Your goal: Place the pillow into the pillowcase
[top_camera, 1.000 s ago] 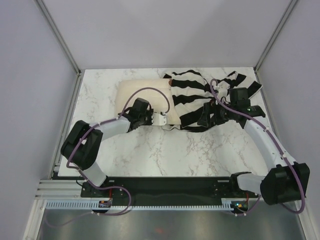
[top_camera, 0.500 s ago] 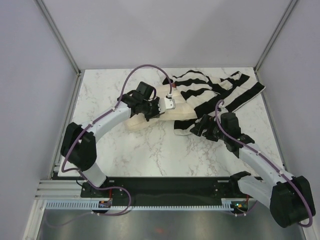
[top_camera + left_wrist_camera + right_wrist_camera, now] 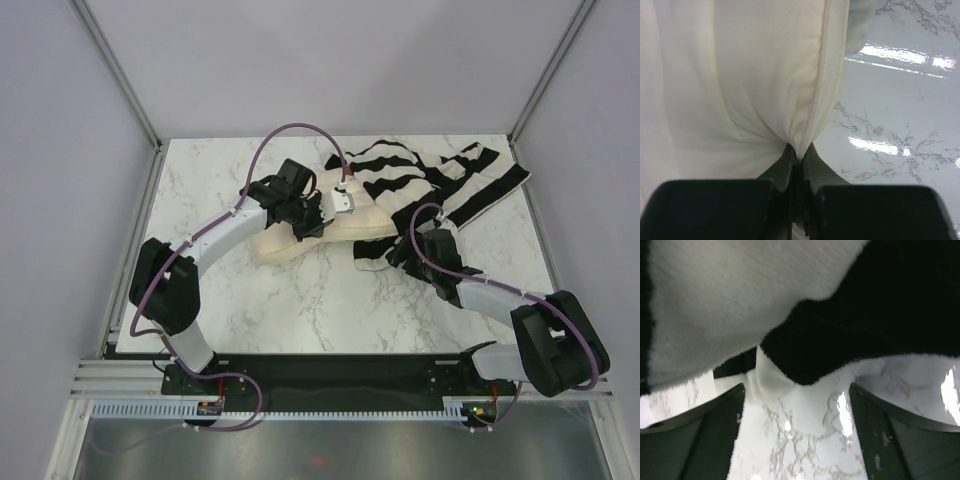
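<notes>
Marble-patterned white tabletop shows open surface left of and nearer than the fabrics. The left gripper is clamped on a seam edge of the plump cream rectangular pillow, which lies mid-table against the floppy black-and-white striped pillowcase. The pillowcase's near edge hangs before the right gripper, its 2 fingers spread wide.

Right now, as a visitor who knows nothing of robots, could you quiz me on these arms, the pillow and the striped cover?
1. True or false: the left end effector is shut on the pillow.
2. The right end effector, at the pillowcase edge, is: A open; B clamped shut; C out of view.
3. Is the pillow wholly inside the pillowcase?
Key: 1 true. 2 A. 3 No; cream pillow shows outside the stripes.
</notes>
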`<action>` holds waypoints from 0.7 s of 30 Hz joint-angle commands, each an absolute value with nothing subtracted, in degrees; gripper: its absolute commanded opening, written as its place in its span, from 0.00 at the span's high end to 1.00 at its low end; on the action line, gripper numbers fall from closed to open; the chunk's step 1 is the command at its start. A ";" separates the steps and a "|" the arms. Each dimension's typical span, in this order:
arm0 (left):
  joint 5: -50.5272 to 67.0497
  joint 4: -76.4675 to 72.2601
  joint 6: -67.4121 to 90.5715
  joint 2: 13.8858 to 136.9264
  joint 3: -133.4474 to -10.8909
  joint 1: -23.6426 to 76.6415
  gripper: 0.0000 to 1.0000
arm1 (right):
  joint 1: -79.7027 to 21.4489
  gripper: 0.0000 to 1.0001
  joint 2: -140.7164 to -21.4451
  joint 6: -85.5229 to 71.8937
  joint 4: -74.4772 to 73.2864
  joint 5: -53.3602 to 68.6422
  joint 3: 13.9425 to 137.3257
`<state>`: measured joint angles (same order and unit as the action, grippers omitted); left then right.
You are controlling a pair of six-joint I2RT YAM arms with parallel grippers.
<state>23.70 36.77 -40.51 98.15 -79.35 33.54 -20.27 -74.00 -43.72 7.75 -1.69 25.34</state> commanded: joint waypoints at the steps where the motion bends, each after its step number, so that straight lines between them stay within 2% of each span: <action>1: 29.79 36.91 -37.79 98.00 -82.26 33.75 0.98 | -20.57 0.18 -77.51 -42.46 22.48 -4.39 23.38; 3: 30.14 37.00 -37.44 98.09 -82.35 33.75 0.98 | -20.48 0.27 -79.36 -39.47 24.86 -5.53 23.64; 5: 31.19 37.18 -36.74 98.09 -82.35 33.58 0.98 | -20.48 0.46 -80.76 -38.76 27.23 -4.84 23.64; 6: 31.46 37.18 -36.56 98.09 -82.27 33.57 0.98 | -20.57 0.58 -81.29 -39.19 28.81 -4.40 23.90; 7: 31.64 37.18 -35.87 98.26 -82.09 33.57 0.98 | -20.57 0.89 -82.34 -39.90 29.52 -2.92 24.34; 8: 31.90 37.35 -35.51 98.35 -82.18 33.57 0.98 | -20.57 0.99 -82.44 -40.34 29.71 -2.03 24.78; 13: 32.95 37.71 -31.31 99.14 -82.87 33.57 0.98 | -22.05 1.00 -75.36 -45.96 23.21 14.37 28.83; 18: 35.86 36.48 -21.73 104.93 -86.30 34.54 0.98 | -33.11 1.00 -63.30 -46.06 5.42 15.29 32.60; 21: 36.91 33.32 -14.78 107.65 -87.27 35.07 0.98 | -35.15 1.00 -57.84 -41.50 0.10 18.88 33.05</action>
